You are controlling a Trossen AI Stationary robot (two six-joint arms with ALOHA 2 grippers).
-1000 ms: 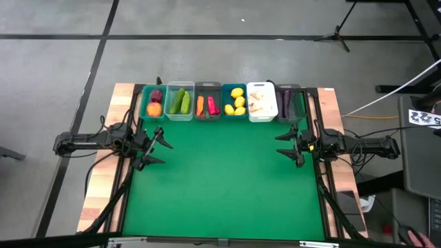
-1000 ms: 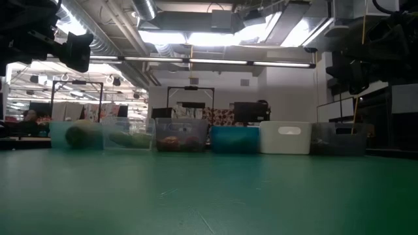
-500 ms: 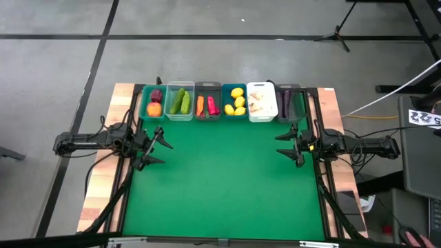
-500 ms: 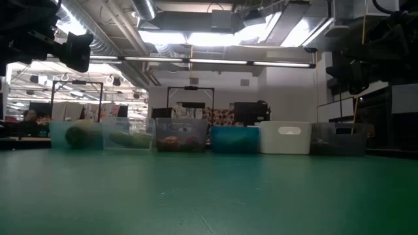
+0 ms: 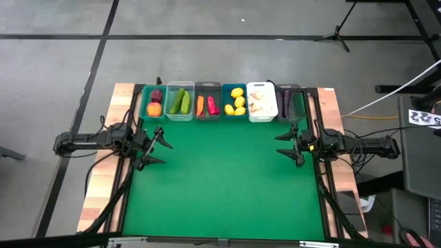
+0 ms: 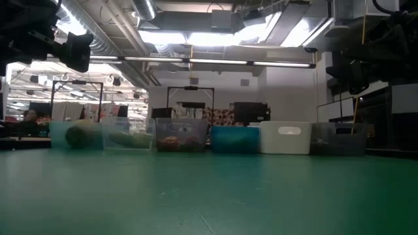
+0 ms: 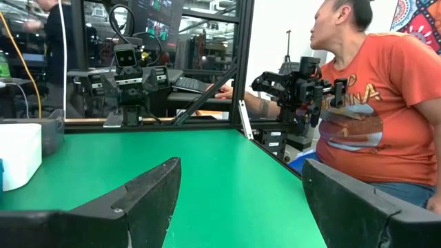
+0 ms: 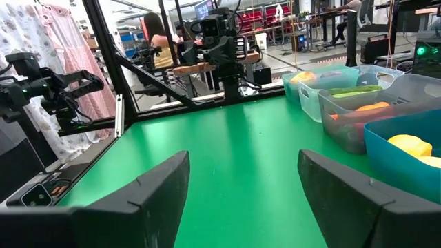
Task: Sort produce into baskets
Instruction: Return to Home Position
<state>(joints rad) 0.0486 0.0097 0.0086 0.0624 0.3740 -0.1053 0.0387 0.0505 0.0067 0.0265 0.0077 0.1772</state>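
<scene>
Six baskets stand in a row along the far edge of the green mat point(image 5: 220, 186). The teal one point(image 5: 154, 102) holds a dark red beet and an orange piece, the clear one point(image 5: 180, 102) green cucumbers, the grey one point(image 5: 207, 103) a carrot and a red pepper. The blue one point(image 5: 235, 101) holds yellow lemons, the white one point(image 5: 262, 102) whitish garlic, the dark one point(image 5: 289, 103) two purple eggplants. My left gripper point(image 5: 157, 148) hovers open at the mat's left edge, pointing level toward the right. My right gripper point(image 5: 286, 146) hovers open at the right edge, facing it. Both are empty.
The mat's middle and near part point(image 6: 209, 196) lie bare between the two grippers. Wooden table strips point(image 5: 103, 186) flank the mat. A person in an orange shirt point(image 7: 372, 117) is beyond the table, next to the right arm point(image 7: 296, 86).
</scene>
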